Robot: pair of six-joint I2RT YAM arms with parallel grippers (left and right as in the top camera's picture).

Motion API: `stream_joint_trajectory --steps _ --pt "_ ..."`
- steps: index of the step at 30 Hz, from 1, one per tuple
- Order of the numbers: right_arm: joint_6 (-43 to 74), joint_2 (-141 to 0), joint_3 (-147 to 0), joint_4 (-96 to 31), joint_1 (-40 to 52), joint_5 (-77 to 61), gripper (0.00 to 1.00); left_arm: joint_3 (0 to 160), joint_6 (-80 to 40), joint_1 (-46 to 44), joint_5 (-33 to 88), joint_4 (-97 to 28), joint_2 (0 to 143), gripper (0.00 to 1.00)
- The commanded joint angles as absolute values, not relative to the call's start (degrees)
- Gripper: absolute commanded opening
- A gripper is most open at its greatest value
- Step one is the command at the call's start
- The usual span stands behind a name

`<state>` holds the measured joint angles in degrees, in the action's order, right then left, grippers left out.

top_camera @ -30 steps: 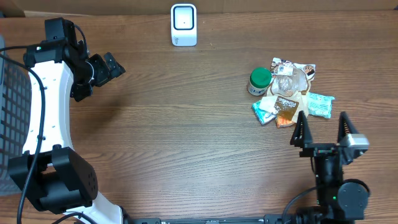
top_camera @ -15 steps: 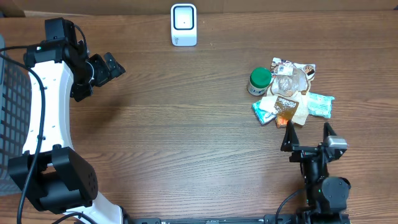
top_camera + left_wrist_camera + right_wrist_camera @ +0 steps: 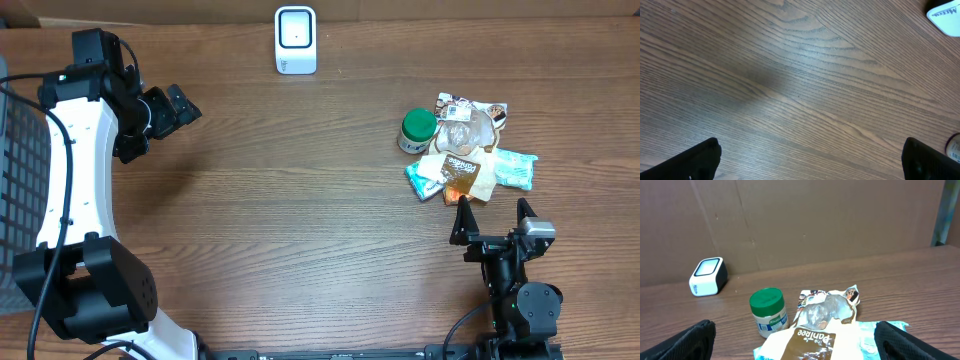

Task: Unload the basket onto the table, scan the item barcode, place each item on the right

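Right gripper (image 3: 491, 216) wide, empty, just beside overlapping packets (image 3: 462, 168). Risk: grabbing several together, or knocking the jar (image 3: 418, 128). Left gripper (image 3: 174, 106) wide, empty.

A white barcode scanner (image 3: 296, 40) stands upright at the table's far edge. Well apart to its right lies a heap of items: a green-lidded jar (image 3: 418, 130) standing upright, touching a crumpled clear packet (image 3: 470, 118), a brown sachet (image 3: 461, 170) and teal packets (image 3: 516, 168) lying flat and overlapping.

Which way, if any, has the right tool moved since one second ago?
Yes. In the overhead view the right tool shifted left and slightly back, away from the snack pile.
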<state>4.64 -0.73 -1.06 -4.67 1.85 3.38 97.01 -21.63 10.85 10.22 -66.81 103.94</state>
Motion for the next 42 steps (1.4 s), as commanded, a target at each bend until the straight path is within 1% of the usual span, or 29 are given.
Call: stream_joint_trajectory --steps 1,14,19,22,28,30,34,38,42 --pt "4.5 -0.2 -0.4 -4.4 1.5 3.3 1.00 97.6 -21.2 10.4 9.9 -66.8 103.7 1.00" --pt "4.5 -0.2 -0.4 -4.4 1.5 3.4 1.00 97.6 -21.2 10.4 9.9 -66.8 102.7 0.99" --pt "4.5 -0.2 -0.4 -4.4 1.5 3.3 1.00 97.6 -21.1 9.0 9.8 -66.8 94.5 1.00" --pt "4.5 -0.2 -0.4 -4.4 1.5 3.3 1.00 97.6 -19.0 7.8 3.9 -66.9 87.9 0.99" --pt "4.5 -0.2 -0.4 -4.4 1.5 3.4 1.00 95.9 -18.9 5.4 2.2 -67.2 73.9 1.00" --pt "4.5 -0.2 -0.4 -4.4 1.5 3.3 1.00 93.5 -18.6 5.2 -0.3 -66.2 69.1 1.00" --pt "4.5 -0.2 -0.4 -4.4 1.5 3.3 1.00 82.5 -18.4 5.2 -4.0 -57.5 57.8 1.00" --pt "4.5 -0.2 -0.4 -4.4 1.5 3.3 1.00 68.3 -13.4 4.8 -3.5 -44.0 45.6 1.00" --pt "4.5 -0.2 -0.4 -4.4 1.5 3.4 1.00 54.9 -5.3 2.4 -1.3 -29.1 35.3 1.00"
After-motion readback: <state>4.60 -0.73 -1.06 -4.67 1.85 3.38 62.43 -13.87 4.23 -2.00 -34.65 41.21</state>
